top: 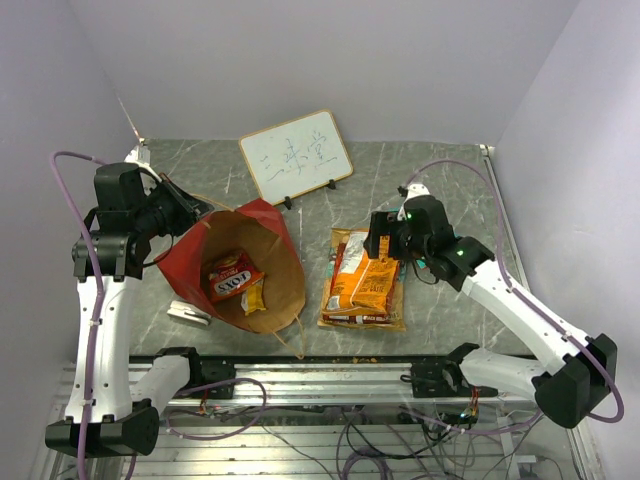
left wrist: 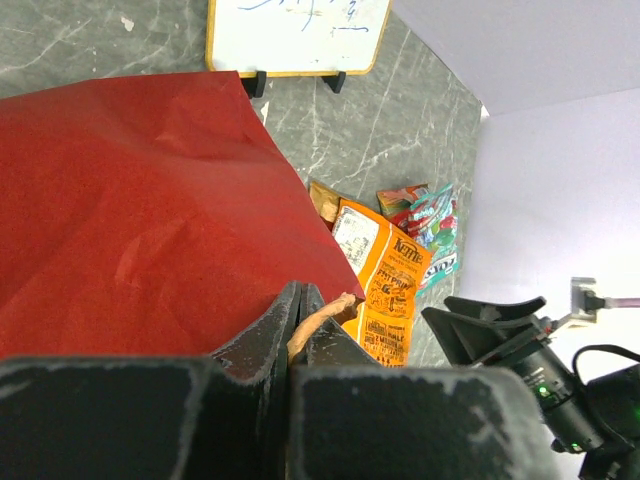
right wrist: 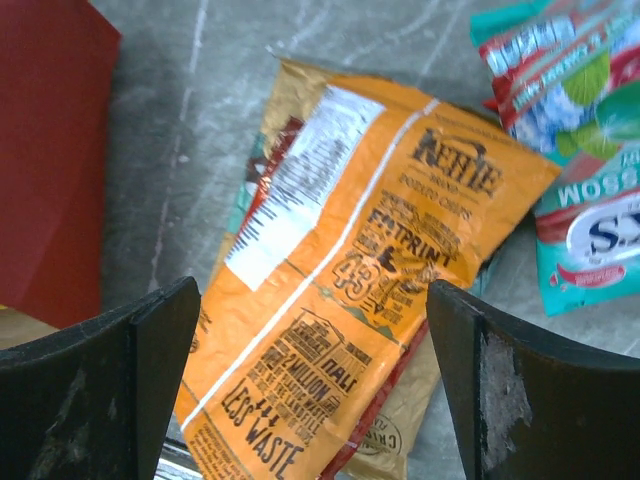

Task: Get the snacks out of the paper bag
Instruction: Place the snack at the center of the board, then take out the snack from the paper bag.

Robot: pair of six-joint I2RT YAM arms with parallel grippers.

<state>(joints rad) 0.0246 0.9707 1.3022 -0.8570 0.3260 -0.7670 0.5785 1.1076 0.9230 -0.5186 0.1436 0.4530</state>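
1. So, left gripper [left wrist: 300, 300] first: its fingers [left wrist: 262, 335] are clenched tight on a brown strip at the rim of the paper bag [top: 275, 262]. I can't tell if that strip is a handle or the edge itself.
2. Right gripper [right wrist: 310, 390] is let go, with its fingers [right wrist: 110, 380] spread wide on either side of the orange packet [right wrist: 350, 300] and not pinching it.
3. That orange packet lies flat on top of a small pile on the table [top: 450, 185], right of centre in the top view, near the bag. Teal packets [right wrist: 590, 230] sit just beside it, at the upper right of the right wrist view.
4. The bag is left of centre in the top view, red outside, with its mouth gaping so the brown inside shows. A red FOX'S packet [top: 232, 278] and a yellow packet [top: 254, 296] are inside, side by side.
5. The whiteboard [top: 297, 155] stands at top centre, just behind the bag.
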